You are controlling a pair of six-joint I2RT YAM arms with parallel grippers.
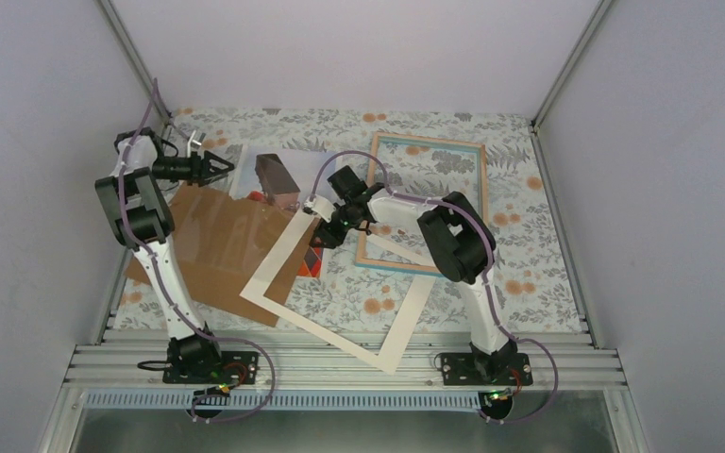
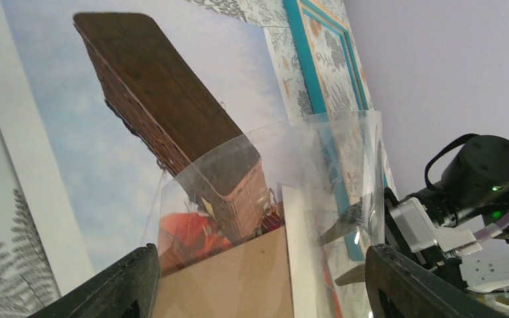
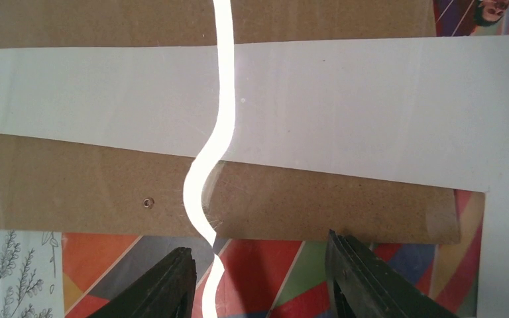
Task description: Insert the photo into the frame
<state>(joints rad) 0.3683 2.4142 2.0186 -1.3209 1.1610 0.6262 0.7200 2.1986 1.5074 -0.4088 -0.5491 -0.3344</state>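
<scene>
Frame: a large rectangular picture frame [image 1: 429, 141] with a thin turquoise rim lies flat on the floral tablecloth [image 1: 529, 217]. The cloth pattern shows through its opening.
Photo: the rectangular paper print of a hot-air balloon [image 1: 278, 175] lies flat just left of the frame, not inside it. Its brown basket and pale sky are uncovered. The orange-red balloon end, nearer than the frame's left rim, is partly covered.
Mat: the flat cream border [image 1: 278, 257] sits askew to the near left of the frame, over the photo's balloon end. One side crosses the frame's near-left corner.
Backing board: the plain brown board [image 1: 212, 245] lies further left of the frame, partly under the mat.
Clear sheet: a curled transparent film [image 2: 305, 172] rises left of the frame, over the board and photo.
Left gripper [image 1: 219, 168]: it is well left of the frame with its jaws spread wide. The film stands between the fingers [image 2: 116, 281]; I cannot tell whether they touch it.
Right gripper [image 1: 326, 236]: it is just beside the frame's left rim, above the mat and photo. Its jaws are apart and grasp nothing.
</scene>
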